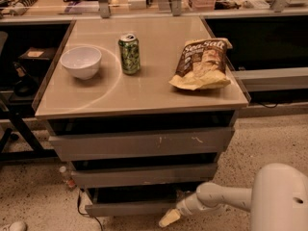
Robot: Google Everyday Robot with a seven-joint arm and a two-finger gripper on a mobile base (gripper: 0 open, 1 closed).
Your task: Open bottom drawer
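Observation:
The bottom drawer (pixel 127 208) is the narrowest grey front, lowest of three in the cabinet, just above the floor. A dark gap shows above its front edge. My gripper (pixel 168 218) is at the end of the white arm (pixel 216 198) that reaches in from the lower right. It sits at the drawer front's right end, low near the floor. Above are the mid-sized front (pixel 144 174) and the tallest front (pixel 144 143) with pale scratch marks.
On the cabinet top (pixel 144 93) stand a white bowl (pixel 81 61), a green can (pixel 129 53) and a chip bag (pixel 202 64). A cable and a small bottle (pixel 65 174) lie on the speckled floor at the left. A cluttered bench stands behind.

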